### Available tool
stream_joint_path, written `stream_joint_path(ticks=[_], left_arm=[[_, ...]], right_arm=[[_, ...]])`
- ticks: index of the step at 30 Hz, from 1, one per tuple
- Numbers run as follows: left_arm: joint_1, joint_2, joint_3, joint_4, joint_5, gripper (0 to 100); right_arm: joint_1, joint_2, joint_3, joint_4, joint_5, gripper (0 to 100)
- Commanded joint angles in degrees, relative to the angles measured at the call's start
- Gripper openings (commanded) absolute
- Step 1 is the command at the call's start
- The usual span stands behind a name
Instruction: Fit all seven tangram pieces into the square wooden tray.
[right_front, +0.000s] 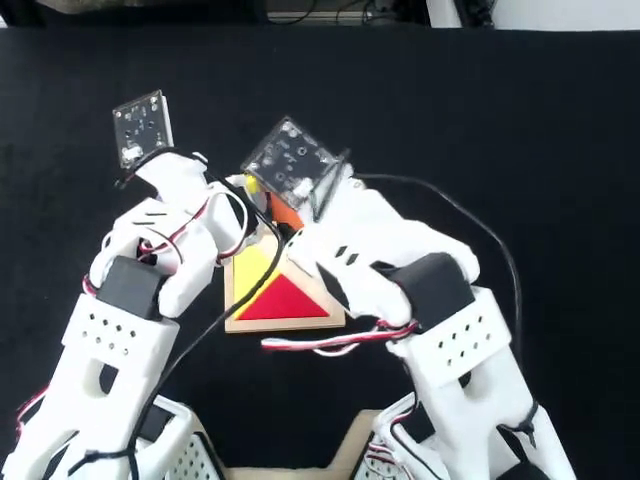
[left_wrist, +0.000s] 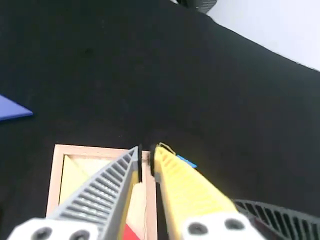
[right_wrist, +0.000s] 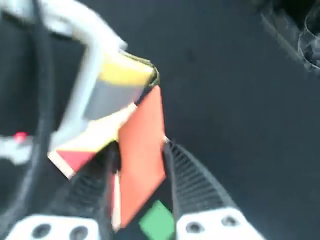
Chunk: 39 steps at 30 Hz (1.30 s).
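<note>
The square wooden tray (right_front: 290, 322) lies between the two arms, with a yellow triangle (right_front: 250, 270) and a red triangle (right_front: 288, 298) in it. My right gripper (right_wrist: 140, 147) is shut on an orange piece (right_wrist: 142, 145), held tilted over the tray's far edge (right_front: 284, 214). My left gripper (left_wrist: 146, 152) is shut with nothing between its grey and yellow fingers. It hovers over the tray's far rim (left_wrist: 95, 149), right beside the orange piece. Its yellow finger (right_wrist: 125, 72) nearly touches that piece. A green piece (right_wrist: 157, 220) shows under the right gripper.
A blue piece (left_wrist: 12, 109) lies on the black cloth off to one side of the tray. A small blue bit (left_wrist: 186, 161) peeks out beside the left gripper's yellow finger. Black cloth stretches beyond the tray; cables hang near both arms.
</note>
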Motion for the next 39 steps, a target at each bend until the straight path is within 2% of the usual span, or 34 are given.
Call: stream_joint_path(ticks=[1, 6, 10, 12, 16, 21, 23, 29, 32, 34, 39], left_arm=[[0.40, -0.88, -0.22, -0.79, 1.05, 12], [-0.22, -0.88, -0.66, -0.79, 3.43, 23], [-3.82, -3.52, -3.21, -0.09, 10.99, 21], [-4.97, -6.33, -4.79, 0.09, 9.41, 17], [-7.16, -11.52, -4.00, 0.09, 1.49, 11], [-11.82, -19.43, 6.55, 0.79, 1.14, 11], [-13.76, -23.21, 13.14, -1.32, 1.14, 11], [-14.81, -37.01, 32.57, -12.84, 1.14, 11], [-15.43, -45.01, 41.54, -13.19, 0.35, 11], [-17.80, -49.41, 44.44, -12.66, -1.14, 11], [-25.80, -53.63, 42.42, -1.49, -6.24, 11]], right_arm=[[-0.18, -1.27, 0.04, -2.55, -0.18, 1.1], [0.09, -1.36, 1.45, -3.87, -0.18, 1.1], [2.46, -1.63, 1.27, -3.87, -0.09, 1.1], [4.57, -1.71, 0.31, -3.60, -0.09, 1.1], [5.71, -1.71, -0.40, -3.43, -0.18, 1.1], [6.07, -1.89, -0.40, -3.34, -0.09, 1.1], [6.51, -2.15, -0.31, -3.43, 0.00, 1.1], [18.99, 0.84, -2.95, -4.40, 1.23, 1.1], [25.32, 9.10, -9.19, -3.78, -4.75, 1.4], [27.87, 17.36, -17.71, 0.44, -7.74, 1.5], [29.80, 43.03, -48.04, 14.51, -11.69, 1.5]])
